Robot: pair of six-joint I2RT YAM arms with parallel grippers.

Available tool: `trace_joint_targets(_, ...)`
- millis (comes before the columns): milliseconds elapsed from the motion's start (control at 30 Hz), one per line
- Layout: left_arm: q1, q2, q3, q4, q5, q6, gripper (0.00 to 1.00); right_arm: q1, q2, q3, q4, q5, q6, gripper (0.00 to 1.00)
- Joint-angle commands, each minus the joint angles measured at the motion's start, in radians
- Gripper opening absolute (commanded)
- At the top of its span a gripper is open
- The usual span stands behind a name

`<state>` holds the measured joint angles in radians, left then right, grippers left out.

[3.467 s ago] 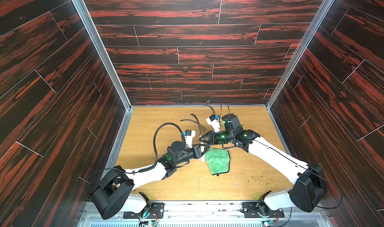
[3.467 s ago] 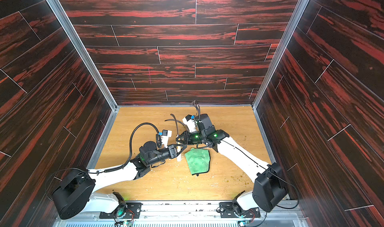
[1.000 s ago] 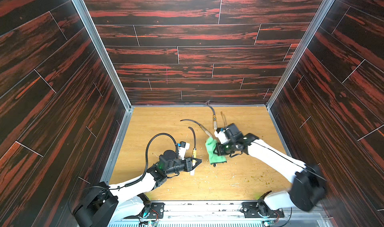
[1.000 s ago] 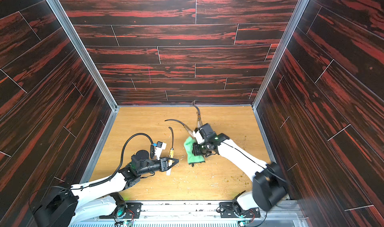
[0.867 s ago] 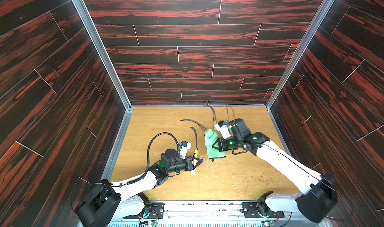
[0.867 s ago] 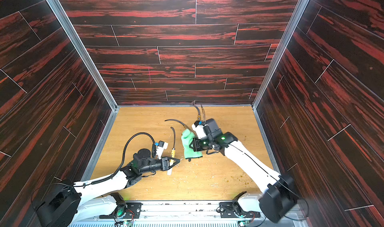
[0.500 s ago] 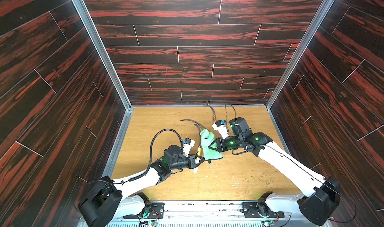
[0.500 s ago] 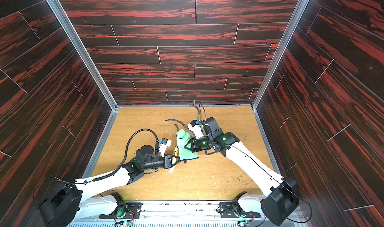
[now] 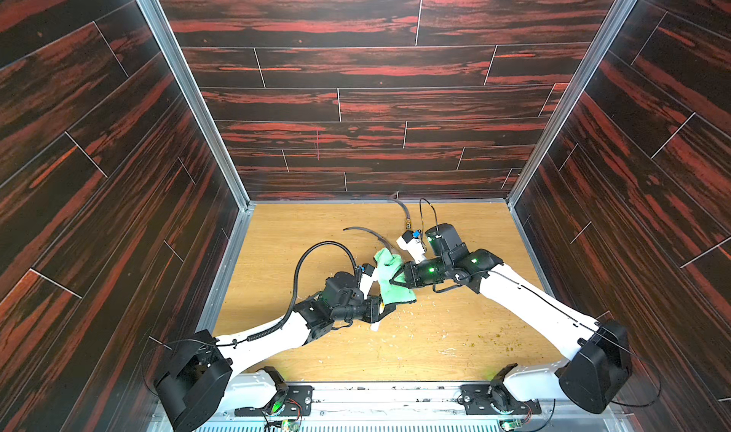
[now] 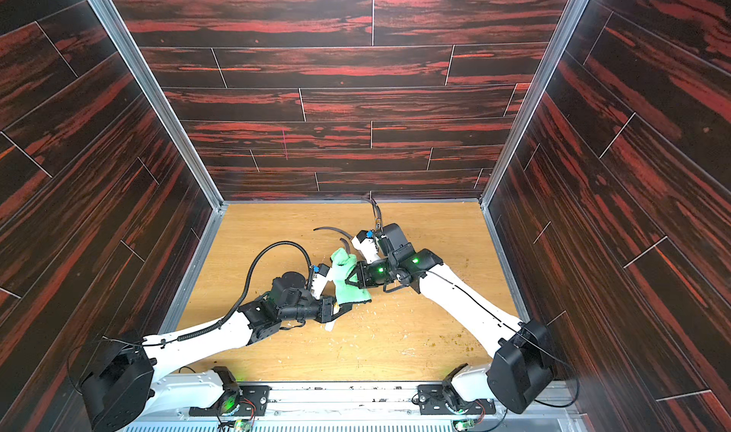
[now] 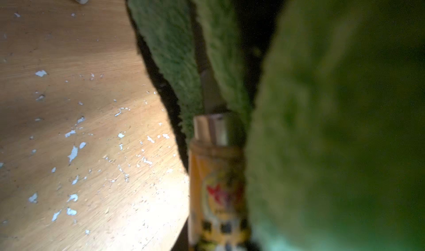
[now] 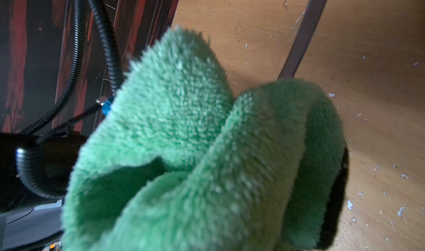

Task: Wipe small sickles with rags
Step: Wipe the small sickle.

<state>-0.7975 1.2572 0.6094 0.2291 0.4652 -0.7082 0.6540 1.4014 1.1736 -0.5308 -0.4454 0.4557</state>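
Midway across the pale wooden worktop [image 9: 285, 252], a little toward its near edge, the left hand [image 9: 383, 309] is clenched on a small sickle [image 11: 216, 169] with a short pale wooden handle, a yellow-black label band and a thin dark blade. The handle's butt pokes out toward the near edge, and the long axis runs from that hand toward the far edge.

A light green fluffy rag [image 9: 385, 268] with dark edging is folded around the blade. The left wrist view shows cloth on both sides of the metal, starting just past the collar above the label. The right hand [image 9: 396, 281] is clamped on the rag and comes in from the right edge, crosswise to the blade.

So the blade's unwiped length probably lies away from the left hand, toward the far edge. The next stroke looks like a pull of the rag along that axis, with the right hand nearer the tip.

A second sickle [image 9: 364, 231] and a third sickle [image 9: 404, 211] lie beyond, near the far edge, close enough that the stroke could brush the second.
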Motion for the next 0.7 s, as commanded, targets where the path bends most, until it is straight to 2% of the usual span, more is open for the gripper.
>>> trace_joint_targets(0,-0.053,-0.016,0.052,-0.015,0.033,0.092,0.00,-0.011,0.042,0.054,0.046,0.016,0.011,0.01)
trace_joint_targets(400,-0.142,-0.106,0.079,-0.128,-0.031,0.223,0.00,-0.088,0.141,0.119,0.053,-0.021,-0.003,0.01)
trace_joint_targets(667,-0.164,-0.167,0.084,-0.157,-0.048,0.244,0.00,-0.134,0.206,0.116,0.098,-0.065,-0.003,0.01)
